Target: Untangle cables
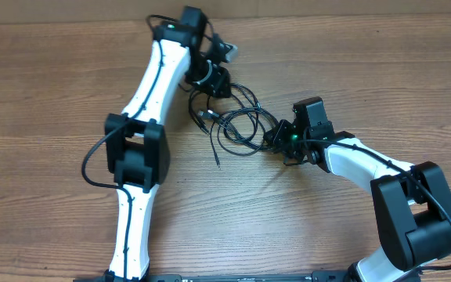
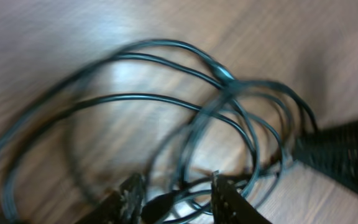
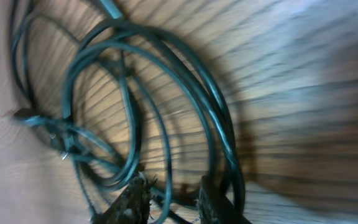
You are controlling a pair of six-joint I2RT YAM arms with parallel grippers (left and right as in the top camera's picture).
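One tangle of cables (image 1: pixel 241 124) lies on the wooden table (image 1: pixel 45 70); individual cords cannot be counted. Two grippers: the left gripper (image 2: pixel 173 186) and the right gripper (image 3: pixel 169 190) both stand parted, with loose strands crossing between their fingers.

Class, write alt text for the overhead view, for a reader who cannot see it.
Seen from above, a loose tangle of thin black cables lies on a wooden table. The robot's left gripper sits at the tangle's upper-left edge, the right gripper at its right edge.
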